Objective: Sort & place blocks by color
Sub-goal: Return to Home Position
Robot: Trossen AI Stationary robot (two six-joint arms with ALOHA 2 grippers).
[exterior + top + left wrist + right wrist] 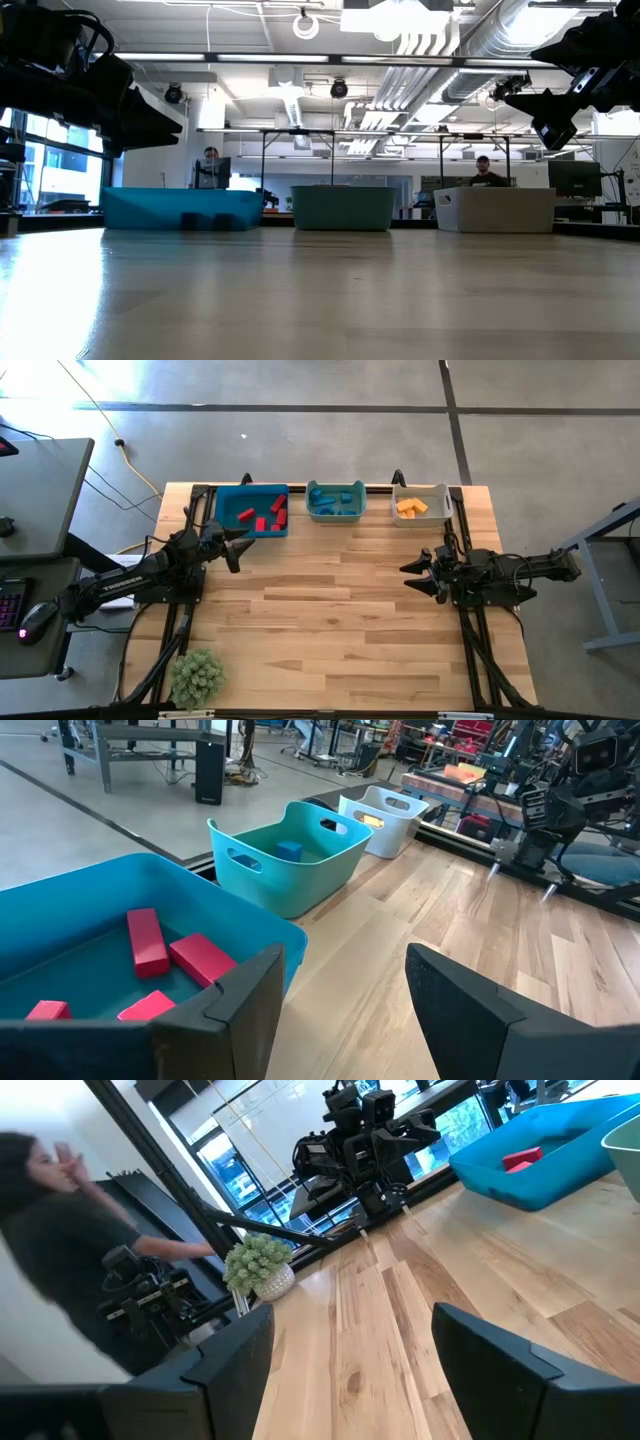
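We find no loose block on the worktop (330, 610). The red blocks (262, 518) lie in the blue bin (221, 512) at far left, the blue blocks (333, 501) in the teal bin (312, 490) at far centre, and the orange blocks (409, 508) in the white-grey bin (446, 500) at far right. The left hand (239, 550) hangs released and empty just beside the near wall of the blue bin. The right hand (412, 577) is likewise released and empty, over bare wood on the near side of the white-grey bin. We judge the sorting complete and only the retreat outstanding. The chief hazard is on the left: a withdrawal that swings toward the far edge, or dips, could catch the blue bin's rim, shove it along the row or tip red blocks out. A lesser hazard is the plant (197, 676) at the near left corner, close beside that arm's frame. A person (50, 1250) shows beyond the worktop past the plant, and a wide swing that way would concern us.
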